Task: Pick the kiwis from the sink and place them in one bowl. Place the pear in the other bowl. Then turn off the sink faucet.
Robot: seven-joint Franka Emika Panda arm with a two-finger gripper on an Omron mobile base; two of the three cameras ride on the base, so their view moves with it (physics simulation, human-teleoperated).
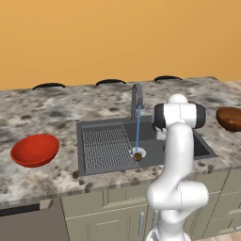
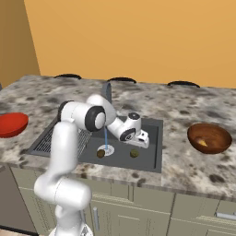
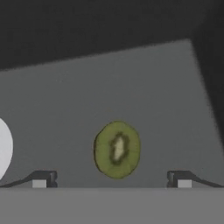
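The olive-green kiwi (image 3: 117, 149) shows a cut face, bright green flesh around a pale core, and it lies on the flat floor of the dark grey sink (image 2: 152, 159), with the browner kiwi (image 2: 101, 153) near it beside the round pale drain (image 2: 107, 149) where the faucet's (image 1: 137, 101) thin blue stream lands. The sink is set in a speckled granite worktop (image 1: 56, 113) below an orange wall, with the red bowl (image 1: 35, 149) on one side and the dark brown bowl (image 2: 209, 137) holding the orange-tan pear (image 2: 203, 143) on the other. The claw (image 3: 111, 179) hangs just above the olive-green kiwi with its tips spread wide and empty, the fruit lying between them and touching neither.
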